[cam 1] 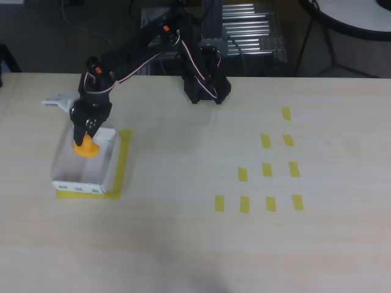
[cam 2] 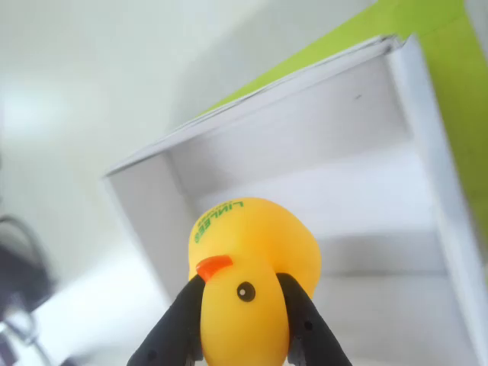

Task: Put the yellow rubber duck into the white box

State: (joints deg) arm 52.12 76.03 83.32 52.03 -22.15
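The small rounded rubber duck (cam 2: pixel 252 267) is orange-yellow, with an orange-red beak, a dark eye and green lettering on its base, too blurred to read with certainty. The black two-fingered tool (cam 2: pixel 244 324) pinches its head. The shallow cardboard box (cam 1: pixel 64 162) is plain white, with small blue marks along its near outer wall in the overhead view. A yellow tape border (cam 1: pixel 125 152) frames it; more short yellow tape strips (cam 1: pixel 267 170) dot the pale wood-grain desk (cam 1: pixel 183 232).
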